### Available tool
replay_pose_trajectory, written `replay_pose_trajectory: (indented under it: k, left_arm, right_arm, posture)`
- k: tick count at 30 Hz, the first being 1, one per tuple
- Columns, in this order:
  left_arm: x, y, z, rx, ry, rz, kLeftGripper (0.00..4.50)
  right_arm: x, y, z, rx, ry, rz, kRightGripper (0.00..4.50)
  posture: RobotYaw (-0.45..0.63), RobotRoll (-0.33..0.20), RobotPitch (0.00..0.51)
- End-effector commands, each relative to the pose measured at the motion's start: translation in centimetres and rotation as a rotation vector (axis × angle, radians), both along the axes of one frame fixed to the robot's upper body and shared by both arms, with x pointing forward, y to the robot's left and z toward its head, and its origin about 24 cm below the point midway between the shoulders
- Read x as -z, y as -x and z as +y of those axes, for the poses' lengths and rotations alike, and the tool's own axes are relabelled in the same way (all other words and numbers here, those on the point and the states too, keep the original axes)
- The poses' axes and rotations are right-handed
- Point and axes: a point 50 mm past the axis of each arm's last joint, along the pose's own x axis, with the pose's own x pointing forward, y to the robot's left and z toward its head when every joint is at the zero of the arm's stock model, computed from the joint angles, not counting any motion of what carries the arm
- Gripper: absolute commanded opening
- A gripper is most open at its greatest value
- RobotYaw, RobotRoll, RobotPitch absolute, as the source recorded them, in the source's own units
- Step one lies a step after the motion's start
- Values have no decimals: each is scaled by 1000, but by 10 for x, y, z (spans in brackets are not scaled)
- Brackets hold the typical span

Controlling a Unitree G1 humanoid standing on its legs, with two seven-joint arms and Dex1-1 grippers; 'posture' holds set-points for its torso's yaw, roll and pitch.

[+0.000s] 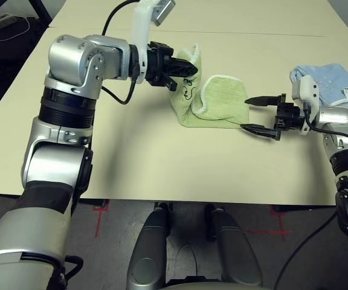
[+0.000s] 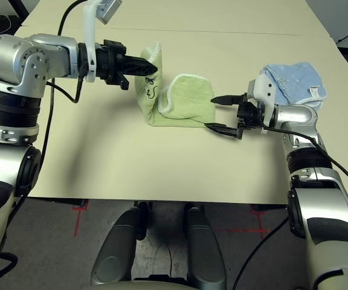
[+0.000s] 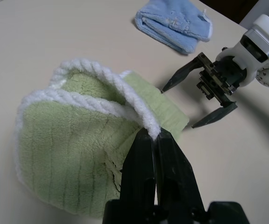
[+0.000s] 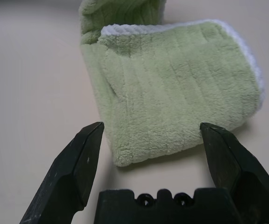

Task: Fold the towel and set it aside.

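Towel (image 1: pixel 213 99) mid-fold at frame centre: left pincer (image 1: pixel 183 67) gripping its lifted edge, right pincer (image 1: pixel 260 113) gaping wide; setting aside pending.

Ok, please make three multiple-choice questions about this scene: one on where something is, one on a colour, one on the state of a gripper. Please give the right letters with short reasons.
1. Where does the blue cloth lie?
A. On the table, behind the right gripper
B. On top of the towel
C. Beside the left arm's shoulder

2. What colour is the edging of the towel?
A. Red
B. White
C. Black

3. How does the left gripper stand?
A. Wide open above the bare table
B. Shut on the blue cloth
C. Shut on the towel, with one end lifted

Answers:
1. A, the head views show it folded on the table past the right wrist.
2. B, a white stitched border runs along the green terry.
3. C, the left wrist view shows the fingers pinched together on the white edge.
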Motion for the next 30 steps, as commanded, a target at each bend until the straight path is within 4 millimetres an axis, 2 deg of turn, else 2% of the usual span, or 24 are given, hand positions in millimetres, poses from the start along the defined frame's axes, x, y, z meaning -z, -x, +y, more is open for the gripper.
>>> replay_pose_trajectory:
  k: [1, 8, 14, 21, 30]
  left_arm:
    - [-4, 3, -8, 48, -19, -26, 45]
    - [0, 6, -38, 129, -25, -32, 45]
    - [12, 1, -46, 130, -61, -52, 45]
    - [16, -7, -53, 138, -97, -95, 45]
    - [28, -8, -76, 207, -109, -109, 45]
  right_arm:
    - [-6, 1, -12, 35, -8, -2, 4500]
    - [-3, 3, -13, 8, -28, 64, 4500]
    - [-2, 5, -16, 9, -23, 91, 4500]
    - [1, 7, -16, 11, -16, 88, 4500]
    - [0, 7, -16, 13, -12, 81, 4500]
  posture:
    - [111, 0, 204]
    - [121, 0, 203]
    - [113, 0, 207]
    - [111, 0, 210]
    - [103, 0, 215]
